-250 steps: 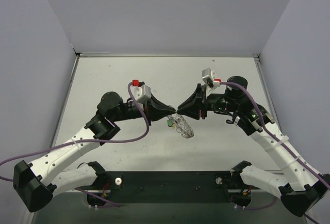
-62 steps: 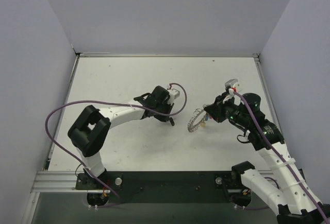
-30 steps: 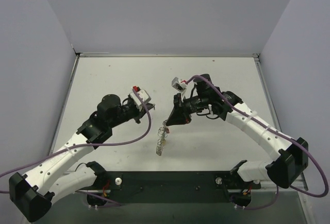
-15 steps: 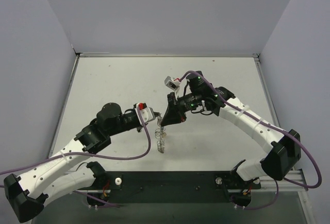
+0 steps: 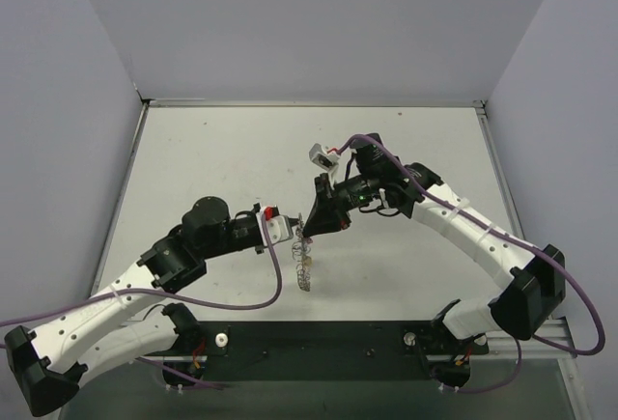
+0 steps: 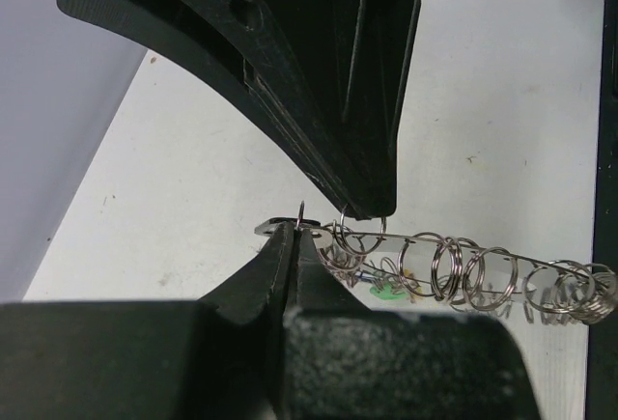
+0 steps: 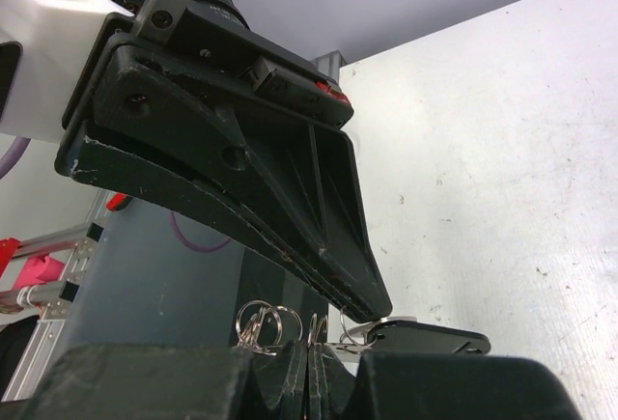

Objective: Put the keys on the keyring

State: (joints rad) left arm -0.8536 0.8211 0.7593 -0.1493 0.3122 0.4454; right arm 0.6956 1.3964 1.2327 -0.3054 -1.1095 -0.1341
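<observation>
The keyring (image 5: 303, 267) hangs edge-on above the table (image 5: 406, 140) between my two fingertips. In the left wrist view the keyring (image 6: 483, 266) is a wire hoop strung with several small split rings. A green key head (image 6: 388, 291) dangles below it. My left gripper (image 5: 293, 230) (image 6: 290, 230) is shut on a small split ring (image 6: 275, 224) at the ring's top end. My right gripper (image 5: 305, 234) (image 7: 309, 341) is shut on the keyring beside it, with small rings (image 7: 259, 322) on either side of its fingers. The two tips nearly touch. The other keys are hidden among the rings.
Grey walls (image 5: 87, 101) enclose the white table on three sides. A black rail (image 5: 319, 338) with the arm bases runs along the near edge. Purple cables (image 5: 275, 280) loop from both arms, the left one close to the hanging ring.
My left gripper has moved down and slightly to the left, and its tip now meets the ring's top beside the right gripper. The right gripper and the hanging ring have moved down and to the left.
</observation>
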